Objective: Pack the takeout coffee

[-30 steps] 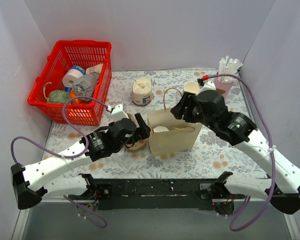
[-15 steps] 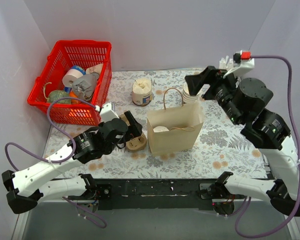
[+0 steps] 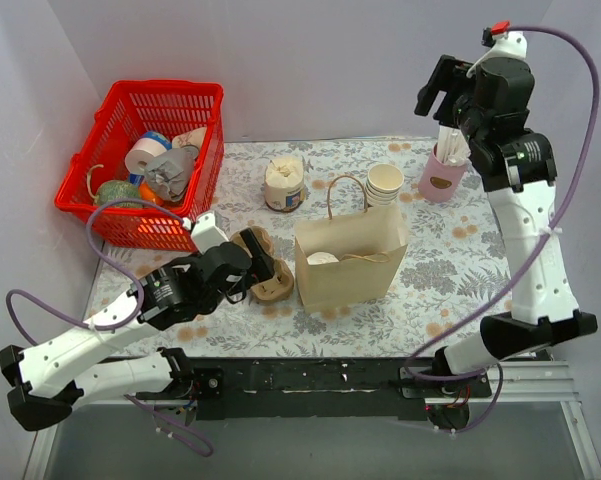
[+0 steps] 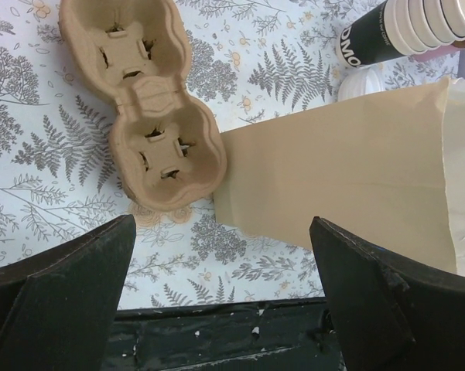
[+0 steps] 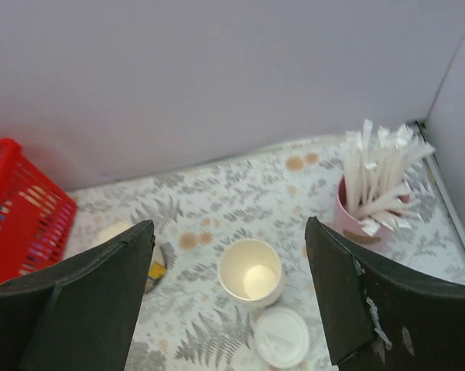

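Note:
A brown paper bag [image 3: 350,275] stands open at mid-table. A round white lid [image 3: 322,258] shows inside its top, left of centre; I take it for the takeout coffee. My left gripper [image 3: 258,262] is open and empty, well above a cardboard cup carrier [image 4: 151,116], left of the bag [image 4: 340,178]. My right gripper [image 3: 435,88] is open and empty, raised high at the back right, well away from the bag. Another white lid [image 5: 281,338] sits on the cloth behind the bag; I cannot tell whether a cup is under it.
A stack of lidless cups [image 3: 384,180] stands behind the bag's right corner. A cream jar [image 3: 284,183] stands behind its left corner. A pink cup of white sticks [image 3: 440,182] is at the back right. A red basket [image 3: 165,88] of oddments fills the back left.
My right gripper rose from the bag's top right corner and swung up to the back right. My left gripper drew back left from the bag's edge. The lid in the bag stayed put.

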Controlling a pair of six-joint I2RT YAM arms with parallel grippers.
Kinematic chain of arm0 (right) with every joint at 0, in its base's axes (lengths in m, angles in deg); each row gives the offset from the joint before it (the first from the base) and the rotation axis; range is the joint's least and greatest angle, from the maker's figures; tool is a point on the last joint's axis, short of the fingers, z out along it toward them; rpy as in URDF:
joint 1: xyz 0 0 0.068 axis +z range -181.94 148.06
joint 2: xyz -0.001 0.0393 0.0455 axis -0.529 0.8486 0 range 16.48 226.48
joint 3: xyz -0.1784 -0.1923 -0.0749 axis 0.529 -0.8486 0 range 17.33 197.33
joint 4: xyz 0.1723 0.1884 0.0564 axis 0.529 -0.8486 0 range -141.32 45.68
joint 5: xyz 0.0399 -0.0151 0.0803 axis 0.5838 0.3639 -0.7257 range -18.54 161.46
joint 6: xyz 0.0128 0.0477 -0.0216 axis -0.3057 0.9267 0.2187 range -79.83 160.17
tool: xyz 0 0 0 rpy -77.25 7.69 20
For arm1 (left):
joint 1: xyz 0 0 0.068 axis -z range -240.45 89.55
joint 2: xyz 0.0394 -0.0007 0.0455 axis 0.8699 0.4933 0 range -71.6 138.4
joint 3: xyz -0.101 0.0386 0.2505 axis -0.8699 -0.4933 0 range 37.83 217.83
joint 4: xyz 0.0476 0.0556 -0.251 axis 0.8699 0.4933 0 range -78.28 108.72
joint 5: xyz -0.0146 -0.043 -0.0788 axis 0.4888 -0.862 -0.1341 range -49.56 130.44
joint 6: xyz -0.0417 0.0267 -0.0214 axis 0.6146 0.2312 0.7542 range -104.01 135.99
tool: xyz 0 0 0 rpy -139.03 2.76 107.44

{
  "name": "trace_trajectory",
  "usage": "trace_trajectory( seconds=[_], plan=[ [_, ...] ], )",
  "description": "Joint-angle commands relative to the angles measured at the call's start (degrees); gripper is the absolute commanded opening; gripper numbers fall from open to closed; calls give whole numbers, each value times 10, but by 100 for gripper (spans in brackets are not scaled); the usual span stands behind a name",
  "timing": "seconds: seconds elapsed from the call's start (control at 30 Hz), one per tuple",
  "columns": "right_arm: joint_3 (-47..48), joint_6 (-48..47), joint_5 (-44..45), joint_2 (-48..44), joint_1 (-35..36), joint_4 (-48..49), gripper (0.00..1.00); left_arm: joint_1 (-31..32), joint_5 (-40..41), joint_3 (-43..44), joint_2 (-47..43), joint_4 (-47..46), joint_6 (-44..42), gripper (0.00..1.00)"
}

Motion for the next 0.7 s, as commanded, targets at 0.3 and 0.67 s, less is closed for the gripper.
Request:
trace_trajectory(
  seconds=[0.3,0.67],
  plan=[
    [-92,-67,-104,104,-163,5,73,-2,-24,-52,-43,37,27,98],
    [-67,-90,-24,179,-165,-15,62,-1,-6,-58,-32,37,17,98]
  ],
)
